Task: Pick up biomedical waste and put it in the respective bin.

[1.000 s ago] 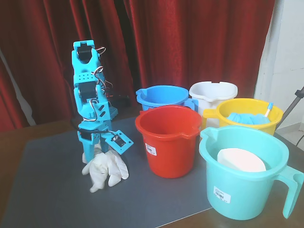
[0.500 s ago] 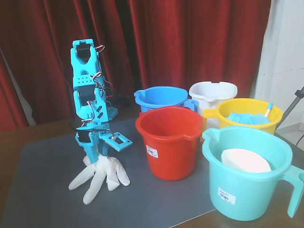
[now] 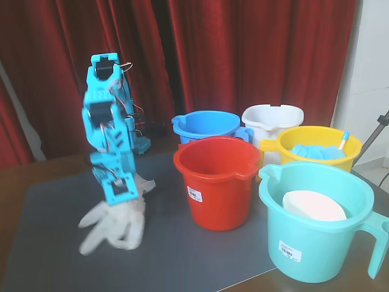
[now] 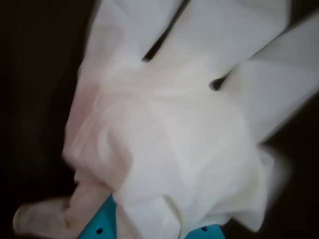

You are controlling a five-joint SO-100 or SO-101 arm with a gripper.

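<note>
Fixed view: set in front of the table (image 3: 55,201), slightly above, facing the red curtain (image 3: 255,55) at the far side. Medium range; arm (image 3: 109,128) on left, buckets (image 3: 217,182) on right. Wrist view: rides the arm, looks straight down, very close and blurred, frame filled by the white glove (image 4: 179,144). Shared between both: only the glove (image 3: 115,225) and dark mat (image 3: 176,249) under it.

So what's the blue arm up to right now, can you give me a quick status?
Gripper down on the white glove, jaws shut. Glove on the mat. Red bucket nearest; path clear.
</note>
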